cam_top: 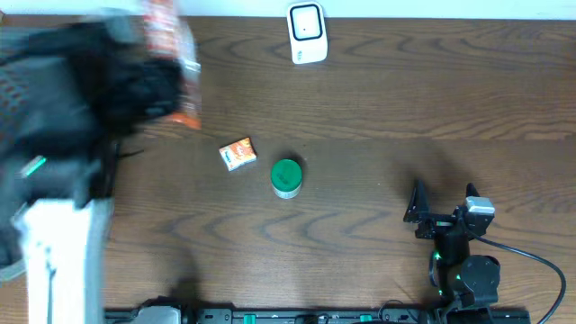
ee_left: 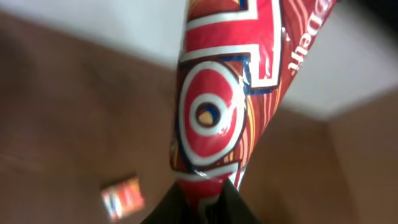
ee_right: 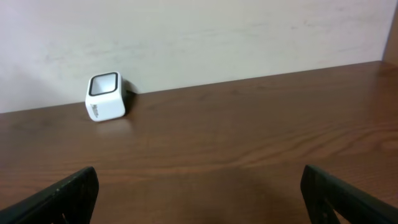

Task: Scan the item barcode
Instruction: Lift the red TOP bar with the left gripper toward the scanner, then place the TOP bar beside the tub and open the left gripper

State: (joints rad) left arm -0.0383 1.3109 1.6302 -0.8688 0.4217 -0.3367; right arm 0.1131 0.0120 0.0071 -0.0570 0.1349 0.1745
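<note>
Left gripper (ee_left: 200, 210) pressed together on the narrow end of a snack bag (ee_left: 217, 106), dark fingers pinching the film where it tapers. Glossy, crinkled foil: red ground, white-edged block lettering, a round red-and-white bullseye with an orange and blue centre, bright highlights along the creases. From overhead, blurred to an orange-red and white streak beside the bulky black left arm, over the far left of the table (cam_top: 405, 90), well apart from the scanner (cam_top: 307, 33).

Scanner: a small white cube with rounded corners, smooth plastic, a dark-framed window on one face, standing at the far edge against a pale matte wall (ee_right: 186, 37).

Mid-table: a small orange carton (cam_top: 238, 154), flat and rectangular, lying askew. Near it on the right, not touching, a round green tub (cam_top: 286, 177), circular lid upward, paler side wall below.

Table surface: dark brown wood grain, wavy figure, slight sheen.

Right gripper (cam_top: 444, 202) spread wide with nothing between, black angular fingers at both lower corners of the wrist view, at the near right of the table and turned toward the scanner. Thin black cable (cam_top: 531, 261) curving behind the arm.
</note>
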